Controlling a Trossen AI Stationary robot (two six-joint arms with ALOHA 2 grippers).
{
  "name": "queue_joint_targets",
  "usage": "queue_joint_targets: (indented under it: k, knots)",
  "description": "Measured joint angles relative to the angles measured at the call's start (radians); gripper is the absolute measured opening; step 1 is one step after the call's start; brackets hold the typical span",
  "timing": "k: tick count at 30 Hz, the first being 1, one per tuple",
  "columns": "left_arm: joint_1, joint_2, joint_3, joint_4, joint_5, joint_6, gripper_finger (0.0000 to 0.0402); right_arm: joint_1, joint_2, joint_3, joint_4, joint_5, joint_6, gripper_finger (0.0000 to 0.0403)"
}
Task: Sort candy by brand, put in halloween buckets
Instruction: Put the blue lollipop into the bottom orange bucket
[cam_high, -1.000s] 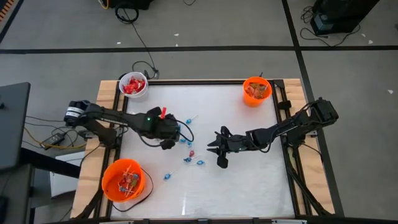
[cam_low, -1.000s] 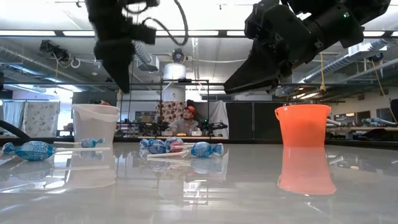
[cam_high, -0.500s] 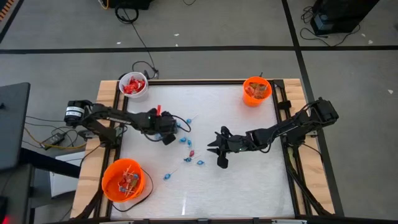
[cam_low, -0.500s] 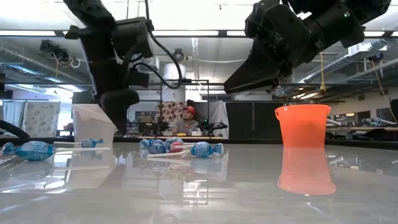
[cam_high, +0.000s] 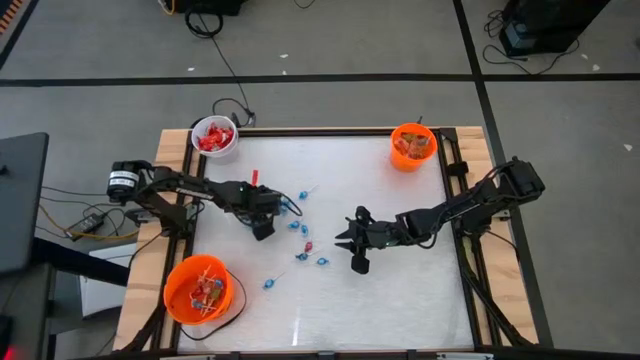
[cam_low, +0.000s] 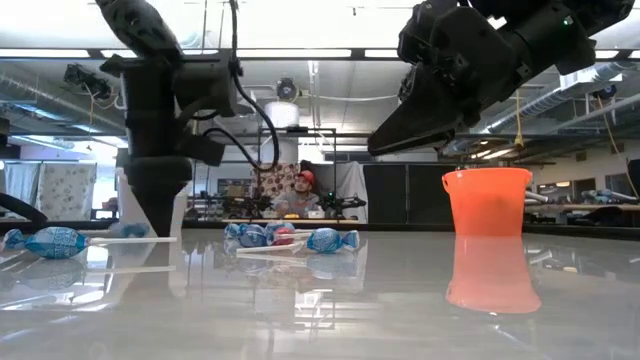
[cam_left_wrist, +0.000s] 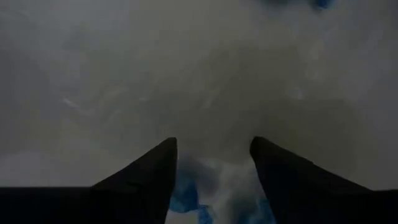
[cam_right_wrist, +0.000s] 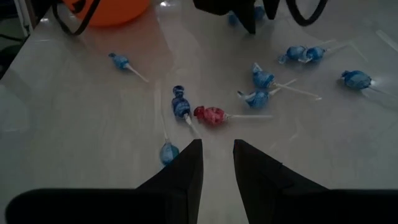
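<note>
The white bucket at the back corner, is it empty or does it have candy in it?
Not empty. The high view shows red candy inside the white bucket, which stands upright at the table's back left corner.

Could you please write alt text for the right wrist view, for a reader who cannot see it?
The right gripper, fingers slightly apart, hovers above a white table scattered with blue-wrapped lollipops and one red-wrapped lollipop. Beyond them, the left gripper points down at the table, beside an orange bucket.
</note>
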Motion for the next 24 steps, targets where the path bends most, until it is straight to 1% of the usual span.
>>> queue_joint_targets:
  k: [2,4,7,13,17,22,24]
  knots:
    - [-0.002,-0.003,-0.014,0.009,0.021,0.058,0.0236,0.001,0.000,0.000,-0.001,0.001,0.000,0.0103]
    - [-0.012,-0.003,-0.021,0.012,0.008,0.112,0.0246,0.001,0.000,0.000,-0.001,0.001,0.000,0.0103]
    - [-0.013,-0.001,-0.012,0.002,-0.013,0.131,0.0249,0.001,0.000,0.000,-0.001,0.002,0.000,0.0103]
    - [-0.015,0.004,0.064,-0.104,-0.045,-0.015,0.0242,0.001,0.000,0.000,-0.001,0.002,0.007,0.0103]
    - [-0.019,0.004,0.105,-0.212,-0.125,-0.083,0.0239,0.001,0.000,0.000,-0.001,0.003,0.008,0.0103]
    - [-0.022,0.003,0.110,-0.298,-0.132,-0.177,0.0239,0.001,0.000,0.000,-0.002,0.002,0.032,0.0103]
    - [-0.022,0.003,0.104,-0.299,-0.156,-0.226,0.0239,0.007,0.000,0.000,-0.001,-0.001,0.031,0.0103]
